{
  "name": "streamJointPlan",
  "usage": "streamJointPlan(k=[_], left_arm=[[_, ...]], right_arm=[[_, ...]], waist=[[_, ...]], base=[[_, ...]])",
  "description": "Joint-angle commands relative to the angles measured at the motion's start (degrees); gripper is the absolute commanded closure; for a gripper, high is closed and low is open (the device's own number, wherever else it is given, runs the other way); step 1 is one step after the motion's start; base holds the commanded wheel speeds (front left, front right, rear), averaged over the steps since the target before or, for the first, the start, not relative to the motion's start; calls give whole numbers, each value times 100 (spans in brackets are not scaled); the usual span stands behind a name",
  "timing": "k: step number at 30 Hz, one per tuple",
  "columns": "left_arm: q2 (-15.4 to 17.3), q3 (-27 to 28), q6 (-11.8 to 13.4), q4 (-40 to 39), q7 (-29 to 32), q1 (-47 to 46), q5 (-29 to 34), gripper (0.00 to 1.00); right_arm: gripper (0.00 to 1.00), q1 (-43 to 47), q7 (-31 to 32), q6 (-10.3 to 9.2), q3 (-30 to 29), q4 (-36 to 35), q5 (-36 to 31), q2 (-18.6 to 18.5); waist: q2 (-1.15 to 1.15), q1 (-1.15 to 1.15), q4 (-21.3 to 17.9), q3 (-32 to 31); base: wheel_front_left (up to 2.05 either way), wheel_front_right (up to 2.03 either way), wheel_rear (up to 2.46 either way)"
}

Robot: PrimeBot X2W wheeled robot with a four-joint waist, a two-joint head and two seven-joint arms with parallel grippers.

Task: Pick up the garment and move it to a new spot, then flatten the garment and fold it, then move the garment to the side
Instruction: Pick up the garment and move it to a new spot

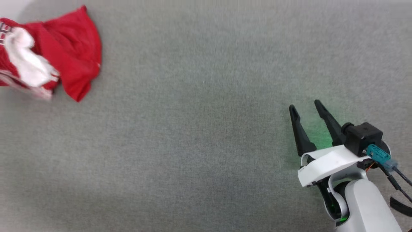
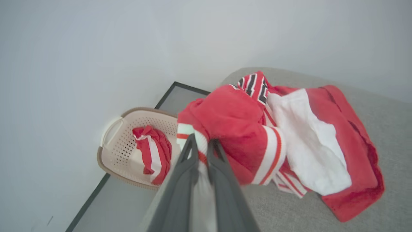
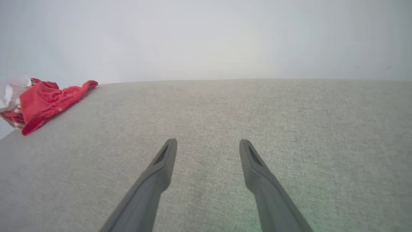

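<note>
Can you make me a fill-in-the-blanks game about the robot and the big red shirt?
1. The left gripper is ____ on the striped trim of the garment.
2. The right gripper is ____, with nothing between its fingers.
3. The beige basket holds a small cloth that is white and ____.
4. In the head view, the crumpled garment lies at the upper ____ of the grey surface.

Missing words: shut, open, red, left.
</note>
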Motion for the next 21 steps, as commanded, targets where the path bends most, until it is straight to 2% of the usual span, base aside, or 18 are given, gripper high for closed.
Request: streamJointPlan(k=[1, 10, 21], left_arm=[[127, -37, 21, -103, -91, 2, 35, 100], [585, -233, 44, -690, -201, -397, 316, 100], [984, -426, 394, -1942, 344, -847, 649, 100]], right_arm=[[0, 78, -78, -8, 17, 67, 89, 4], [0, 144, -274, -8, 47, 334, 321, 5], [0, 254, -430, -8, -36, 456, 450, 5]], waist=[[0, 0, -2, -615], [0, 0, -18, -1265], [0, 0, -120, -1833]], base=[[0, 0, 0], [0, 0, 0], [0, 0, 0]])
